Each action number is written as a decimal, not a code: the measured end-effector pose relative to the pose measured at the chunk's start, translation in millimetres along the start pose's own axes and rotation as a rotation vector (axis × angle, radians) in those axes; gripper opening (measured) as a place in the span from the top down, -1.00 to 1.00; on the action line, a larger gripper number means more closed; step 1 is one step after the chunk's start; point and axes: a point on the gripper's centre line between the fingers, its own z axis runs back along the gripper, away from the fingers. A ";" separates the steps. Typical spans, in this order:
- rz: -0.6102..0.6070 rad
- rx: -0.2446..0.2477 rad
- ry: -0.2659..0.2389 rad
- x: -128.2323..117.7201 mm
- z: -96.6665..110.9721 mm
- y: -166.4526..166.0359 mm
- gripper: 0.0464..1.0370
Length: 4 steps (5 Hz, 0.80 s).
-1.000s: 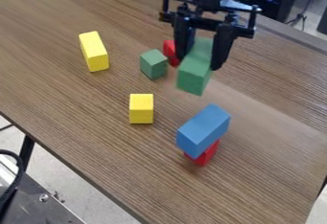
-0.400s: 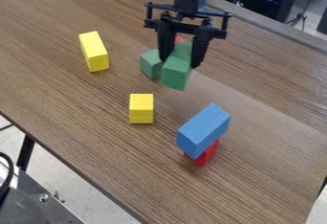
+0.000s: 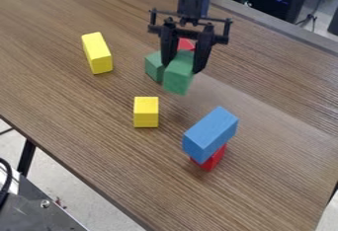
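You've got the wood-grain counter running under everything, and here's your end effector at the far middle, clamped on both sides of the long green block. Right and nearer, the blue block lies across a red block. That green one looks light and stiff, nothing fragile, perhaps a touch slick on its flat faces; you're best gripping the long sides around the middle. It seems clear of the surface, though this angle makes that hard to judge. Far left, you have a long yellow block; nearer, a shorter yellow block; behind your grip, a small green block and a bit of red.
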 end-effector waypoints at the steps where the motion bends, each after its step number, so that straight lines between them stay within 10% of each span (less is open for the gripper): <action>1: -0.010 0.032 0.095 0.4 -1.1 -0.6 -0.04; 2: -0.031 0.066 0.094 0.2 -3.3 -4.2 -0.14; 3: -0.036 0.082 0.091 -0.8 -16.3 -3.8 -0.73; 4: -0.053 0.055 -0.019 -7.0 -5.3 -5.7 -0.93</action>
